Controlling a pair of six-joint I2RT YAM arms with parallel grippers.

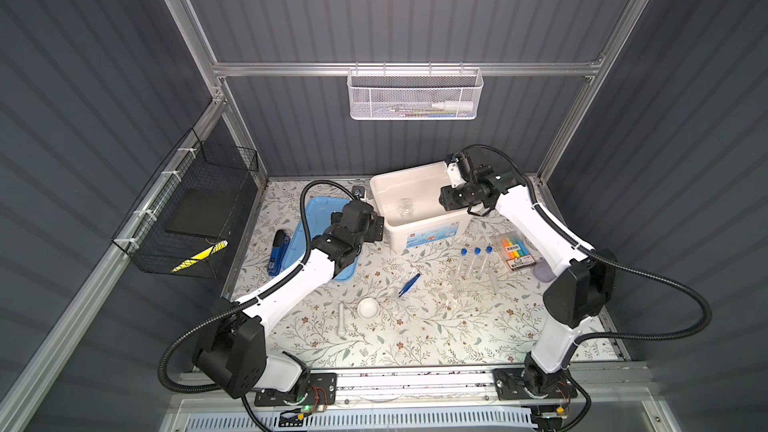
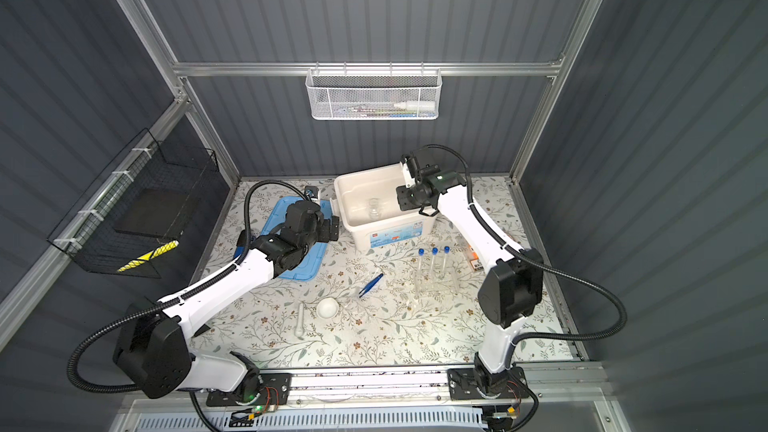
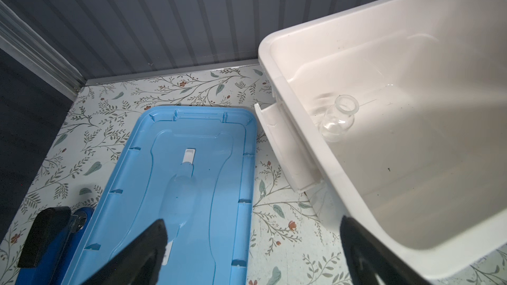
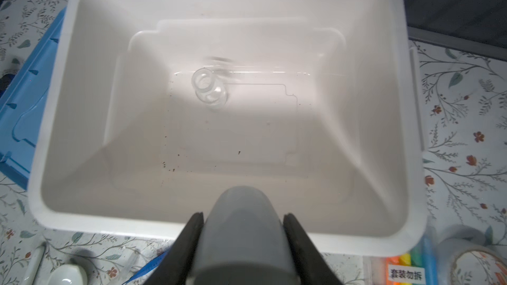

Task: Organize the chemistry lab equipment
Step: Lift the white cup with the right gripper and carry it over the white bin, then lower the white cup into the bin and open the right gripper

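My right gripper (image 4: 243,219) is shut on a small rounded bowl (image 4: 241,245), which looks grey in shadow, above the near right rim of the white bin (image 4: 55,215). A small clear glass vessel (image 4: 210,89) lies on the bin's floor (image 3: 338,117). My left gripper (image 3: 252,231) hangs open and empty between the blue lid (image 3: 178,187) and the bin. In both top views three blue-capped test tubes (image 1: 476,261) stand in the clear rack (image 1: 473,286). Blue tweezers (image 1: 409,285), a white bowl (image 1: 368,308) and the white pestle (image 1: 341,321) lie on the mat.
A dark blue stapler (image 1: 277,252) lies left of the blue lid (image 1: 320,209). A pack of coloured highlighters (image 1: 515,251) and a tape roll (image 4: 477,267) sit at the right. A white mesh basket (image 1: 415,95) hangs on the back wall, a black wire basket (image 1: 187,218) on the left.
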